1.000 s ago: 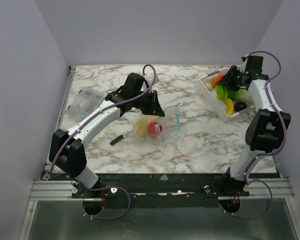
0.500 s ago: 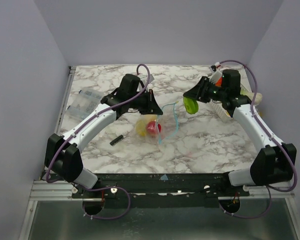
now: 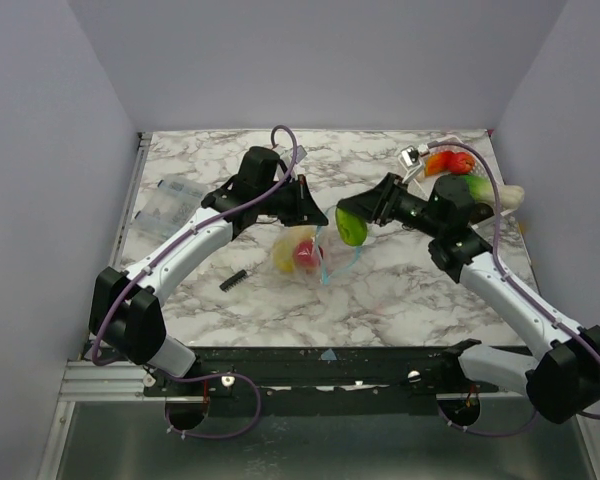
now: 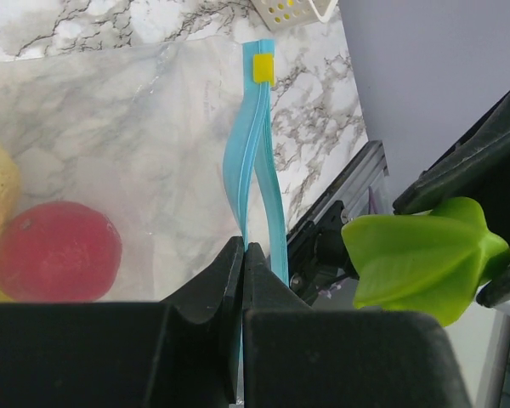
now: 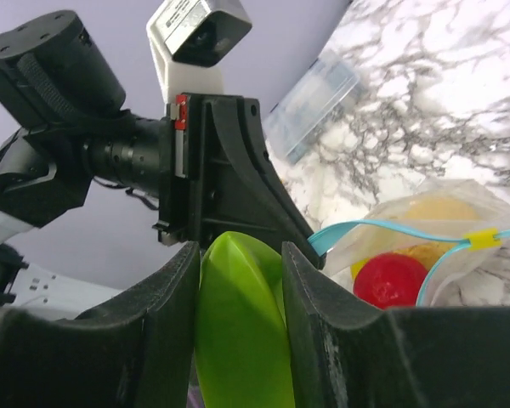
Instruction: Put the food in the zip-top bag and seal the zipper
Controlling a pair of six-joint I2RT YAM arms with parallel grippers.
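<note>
The clear zip-top bag (image 3: 302,253) lies mid-table with a red fruit (image 3: 306,256) and a yellow fruit (image 3: 285,255) inside. My left gripper (image 3: 316,216) is shut on one lip of its teal-blue zipper (image 4: 253,161), holding the mouth lifted and open; a yellow slider (image 4: 263,68) sits at the strip's far end. My right gripper (image 3: 360,220) is shut on a lime-green ridged fruit (image 3: 351,226), held in the air just right of the bag's mouth. The green fruit (image 5: 242,327) sits between my right fingers, with the zipper (image 5: 408,229) and red fruit (image 5: 395,279) beyond.
A white basket (image 3: 417,172) at the back right holds orange, red and green food (image 3: 450,162). A clear packet with a white label (image 3: 173,203) lies at the left. A small black bar (image 3: 233,280) lies to the left of the bag.
My right arm lifted the green fruit out of the basket and carried it left to the bag's mouth. My left gripper kept its hold on the zipper edge.
</note>
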